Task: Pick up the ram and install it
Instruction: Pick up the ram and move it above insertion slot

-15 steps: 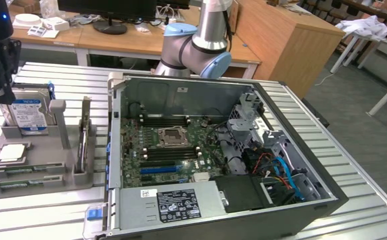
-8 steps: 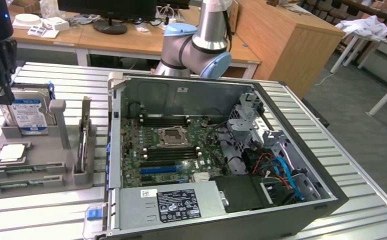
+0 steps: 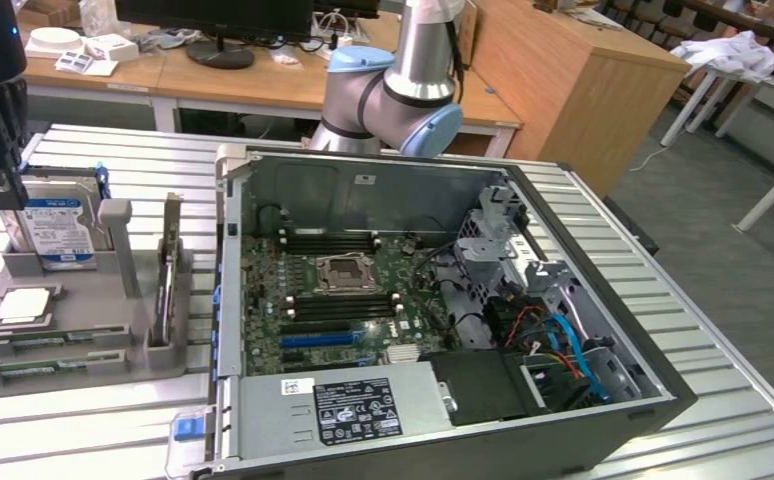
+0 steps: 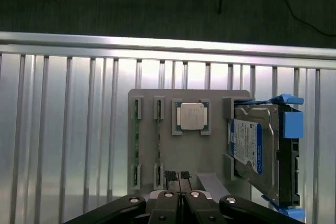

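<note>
Two ram sticks lie edge-up in the slots of a grey holder point(image 4: 173, 150); thin green edges show at ram point(image 4: 137, 140) and at a second stick point(image 4: 157, 140). In the exterior view the same ram point(image 3: 20, 345) sits along the holder's point(image 3: 107, 350) near side. My gripper point(image 4: 177, 176) hangs above the holder with its black pads point(image 4: 169, 174) pressed close together and nothing between them. In the exterior view the gripper point(image 3: 8, 192) hovers high at the left, over the hard-drive end.
A silver hard drive point(image 3: 60, 225) with a blue-white label stands at the holder's far end, and a CPU point(image 3: 24, 305) lies in its middle. An upright narrow strip point(image 3: 167, 275) stands on the holder's right. The open computer case point(image 3: 587, 300) with black motherboard slots point(image 3: 340, 240) lies right of it.
</note>
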`<state>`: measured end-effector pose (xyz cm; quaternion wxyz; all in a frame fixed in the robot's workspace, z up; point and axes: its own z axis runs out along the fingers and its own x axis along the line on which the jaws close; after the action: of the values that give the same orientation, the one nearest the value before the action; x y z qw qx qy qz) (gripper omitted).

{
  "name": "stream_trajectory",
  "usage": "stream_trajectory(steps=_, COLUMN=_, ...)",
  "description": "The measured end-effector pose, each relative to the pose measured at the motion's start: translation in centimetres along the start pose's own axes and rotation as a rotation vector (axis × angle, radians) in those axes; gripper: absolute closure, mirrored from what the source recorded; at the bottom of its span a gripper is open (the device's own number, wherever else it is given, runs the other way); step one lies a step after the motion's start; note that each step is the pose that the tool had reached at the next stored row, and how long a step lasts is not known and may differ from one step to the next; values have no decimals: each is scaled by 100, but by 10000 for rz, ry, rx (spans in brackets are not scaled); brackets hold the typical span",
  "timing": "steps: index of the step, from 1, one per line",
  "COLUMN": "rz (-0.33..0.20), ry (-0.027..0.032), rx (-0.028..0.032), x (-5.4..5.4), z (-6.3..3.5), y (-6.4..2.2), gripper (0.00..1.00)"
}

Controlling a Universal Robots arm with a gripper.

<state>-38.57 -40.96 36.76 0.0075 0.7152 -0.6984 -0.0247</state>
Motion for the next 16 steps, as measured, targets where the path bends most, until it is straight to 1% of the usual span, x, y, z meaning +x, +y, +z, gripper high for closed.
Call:
stream_trajectory(steps=15, rz=1, ry=0, rx=0, x=0, z=0, y=-2, gripper=90)
stream_trajectory(steps=16, rz=0, ry=0, rx=0, x=0, z=0, y=-2, gripper=89)
